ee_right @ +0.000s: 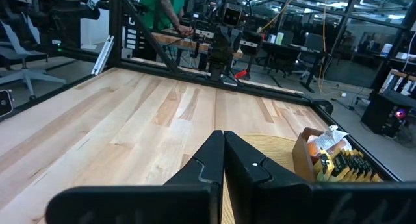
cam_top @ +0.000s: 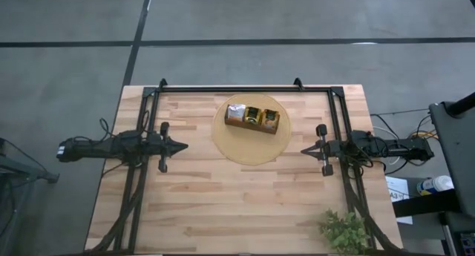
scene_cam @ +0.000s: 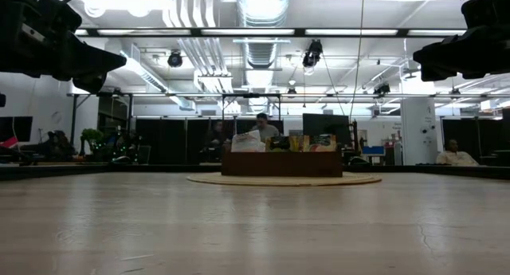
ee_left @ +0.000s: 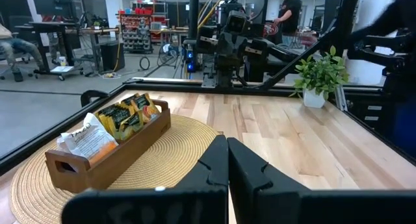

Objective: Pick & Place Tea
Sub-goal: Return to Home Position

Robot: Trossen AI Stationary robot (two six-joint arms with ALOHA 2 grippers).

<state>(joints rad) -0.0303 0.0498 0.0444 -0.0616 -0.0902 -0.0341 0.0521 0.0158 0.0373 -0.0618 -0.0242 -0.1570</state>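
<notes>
The tea packets stand upright in a brown wooden tray [cam_top: 253,117] on a round woven mat [cam_top: 251,130] at the table's far middle: white-and-orange ones [ee_left: 88,138] at one end, yellow-green ones [ee_left: 123,115] beside them. My left gripper [cam_top: 182,145] hovers shut at the table's left, level, pointing at the mat. My right gripper [cam_top: 304,150] hovers shut at the right, level, pointing left. Neither holds anything.
A small potted plant [cam_top: 344,230] stands at the table's near right corner. A black frame [cam_top: 245,88] runs along the far edge and both sides. Bare wood lies between the arms and toward the near edge. People show in the room beyond.
</notes>
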